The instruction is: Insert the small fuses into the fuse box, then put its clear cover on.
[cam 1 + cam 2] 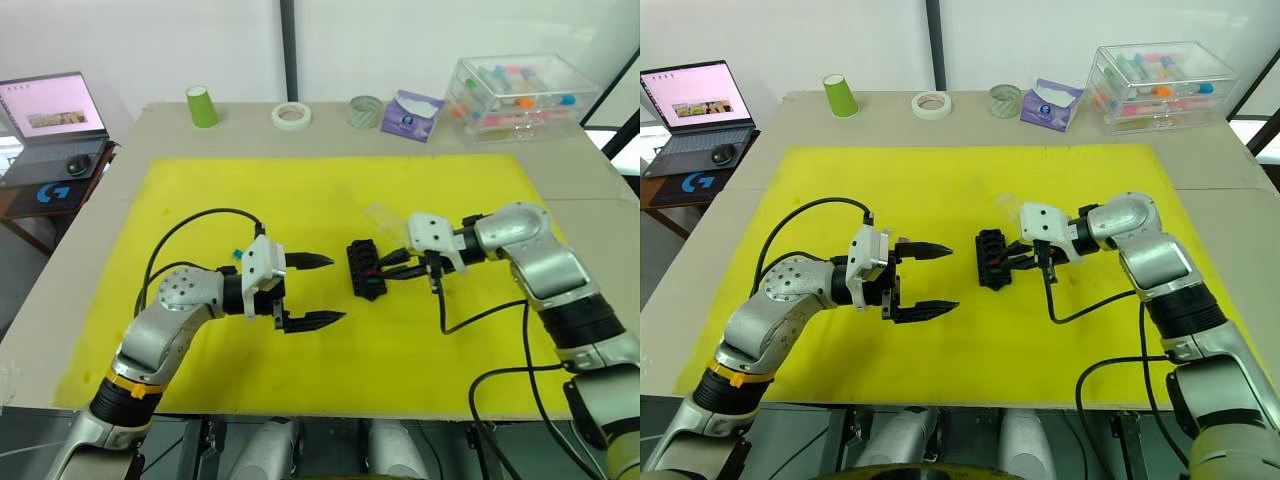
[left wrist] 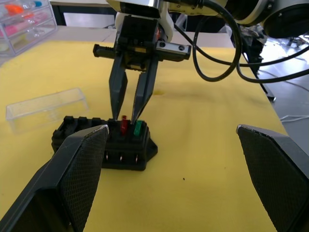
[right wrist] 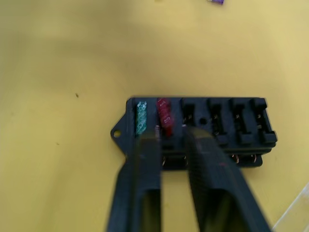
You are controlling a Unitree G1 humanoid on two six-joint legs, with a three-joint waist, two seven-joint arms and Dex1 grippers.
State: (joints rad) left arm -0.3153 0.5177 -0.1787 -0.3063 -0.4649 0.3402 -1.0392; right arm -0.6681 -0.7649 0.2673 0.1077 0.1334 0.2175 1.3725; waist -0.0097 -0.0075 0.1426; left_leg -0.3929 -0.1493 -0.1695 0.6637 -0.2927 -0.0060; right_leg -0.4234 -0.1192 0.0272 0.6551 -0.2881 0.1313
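Left eye view had the fuse box (image 1: pixel 366 270) at mid-frame on the yellow mat (image 1: pixel 330 190), with a seated green fuse (image 2: pixel 137 128) and a tilted, not fully seated red fuse (image 2: pixel 124 125) side by side at one end. The right gripper (image 1: pixel 386 265) reached over that end, fingers a narrow gap apart beside the red fuse, gripping nothing visible. The left gripper (image 1: pixel 315 290) hung wide open and empty, left of the box. The clear cover (image 2: pixel 46 107) lay just beside the box.
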